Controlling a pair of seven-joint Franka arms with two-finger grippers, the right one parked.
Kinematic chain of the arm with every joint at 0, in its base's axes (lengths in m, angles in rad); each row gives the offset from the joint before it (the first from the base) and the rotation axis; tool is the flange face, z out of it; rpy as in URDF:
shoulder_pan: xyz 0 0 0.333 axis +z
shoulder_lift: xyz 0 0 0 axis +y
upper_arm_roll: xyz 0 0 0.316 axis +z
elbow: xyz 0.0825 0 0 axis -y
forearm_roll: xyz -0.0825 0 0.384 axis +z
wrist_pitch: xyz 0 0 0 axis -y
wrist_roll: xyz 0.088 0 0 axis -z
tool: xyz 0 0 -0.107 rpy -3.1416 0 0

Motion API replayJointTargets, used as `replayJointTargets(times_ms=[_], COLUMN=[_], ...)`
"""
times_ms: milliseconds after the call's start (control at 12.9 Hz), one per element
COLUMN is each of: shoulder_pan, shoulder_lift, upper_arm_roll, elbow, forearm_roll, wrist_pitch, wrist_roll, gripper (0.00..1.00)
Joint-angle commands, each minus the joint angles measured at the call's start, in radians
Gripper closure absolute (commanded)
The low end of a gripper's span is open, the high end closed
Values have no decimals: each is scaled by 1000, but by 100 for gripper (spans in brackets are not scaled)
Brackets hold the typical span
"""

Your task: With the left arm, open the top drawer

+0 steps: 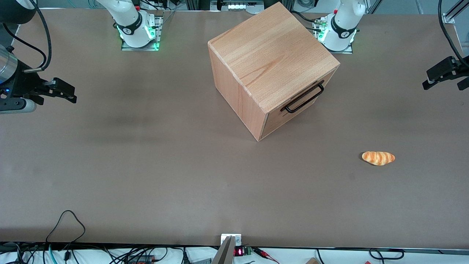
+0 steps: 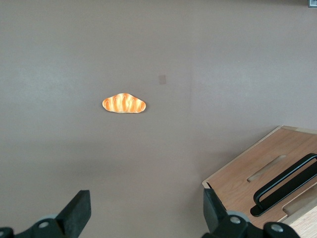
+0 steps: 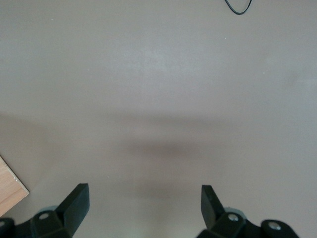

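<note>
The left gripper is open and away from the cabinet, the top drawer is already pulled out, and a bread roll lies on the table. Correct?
Not quite. The front view shows the top drawer shut, flush with the cabinet. Otherwise right: the left gripper is open, away from the cabinet, and the bread roll lies on the table.

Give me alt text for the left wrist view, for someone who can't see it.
The open gripper hangs above a brown table, holding nothing. Beside one finger is the wooden cabinet, whose top drawer with its black bar handle is shut. A small bread roll lies alone on the table.
</note>
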Motion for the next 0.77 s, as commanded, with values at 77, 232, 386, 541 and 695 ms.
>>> replayJointTargets(times_ms=[77, 232, 386, 541, 695], shoulder_pan=[-8, -8, -8, -8, -11], shoulder_lift=[14, 13, 11, 13, 13], upper_arm_roll=[2, 0, 2, 2, 0], elbow=[28, 27, 28, 25, 22], forearm_roll=[11, 13, 11, 10, 7], wrist_pitch=[-20, -20, -20, -21, -21], wrist_roll=[12, 12, 19, 19, 13], gripper=[0, 0, 0, 0, 0])
